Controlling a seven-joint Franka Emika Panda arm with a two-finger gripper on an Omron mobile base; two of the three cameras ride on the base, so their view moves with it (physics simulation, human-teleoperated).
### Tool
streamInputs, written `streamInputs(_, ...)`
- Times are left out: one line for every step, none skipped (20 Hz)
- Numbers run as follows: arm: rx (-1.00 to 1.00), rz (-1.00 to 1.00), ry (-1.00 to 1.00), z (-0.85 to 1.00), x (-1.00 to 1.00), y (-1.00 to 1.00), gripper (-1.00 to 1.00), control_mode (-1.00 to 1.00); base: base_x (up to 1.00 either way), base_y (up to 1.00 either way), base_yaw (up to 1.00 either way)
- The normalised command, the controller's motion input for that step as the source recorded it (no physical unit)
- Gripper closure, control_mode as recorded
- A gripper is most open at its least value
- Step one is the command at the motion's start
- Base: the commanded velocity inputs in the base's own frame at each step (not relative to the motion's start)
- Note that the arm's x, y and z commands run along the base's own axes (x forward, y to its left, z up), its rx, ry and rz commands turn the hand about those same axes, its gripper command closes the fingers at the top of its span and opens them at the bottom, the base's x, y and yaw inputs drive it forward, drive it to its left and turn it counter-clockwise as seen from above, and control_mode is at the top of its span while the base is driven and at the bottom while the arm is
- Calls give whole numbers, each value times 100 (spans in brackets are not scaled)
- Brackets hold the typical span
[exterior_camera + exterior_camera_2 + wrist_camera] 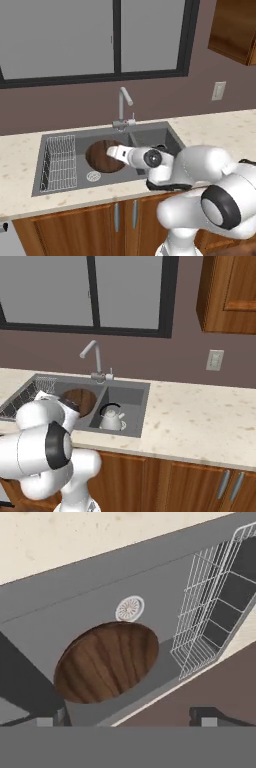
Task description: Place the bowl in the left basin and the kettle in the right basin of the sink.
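**Both items set in sink; arm to be cleared**

Bowl [106, 662] lies in left basin [75, 140] beside rack [57, 162]; kettle [111, 419] sits in right basin [125, 398]. Pincer [130, 719] is spread wide, nothing held. Arm should be lifted straight up, w/o nudging bowl.

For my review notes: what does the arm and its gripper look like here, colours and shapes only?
The arm is glossy white, built of thick rounded segments with dark charcoal bands and round dark caps at the joints. No cables are visible. In the hand view, the gripper shows two small dark finger tips with lighter grey blocks at their bases.
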Motion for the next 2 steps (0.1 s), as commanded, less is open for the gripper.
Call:
streamInputs(-16, 25, 0, 99, 0, 0, -100, -100, 0, 0, 0)
streamInputs(-18, 25, 0, 100, 0, 0, -100, -100, 0, 0, 0)
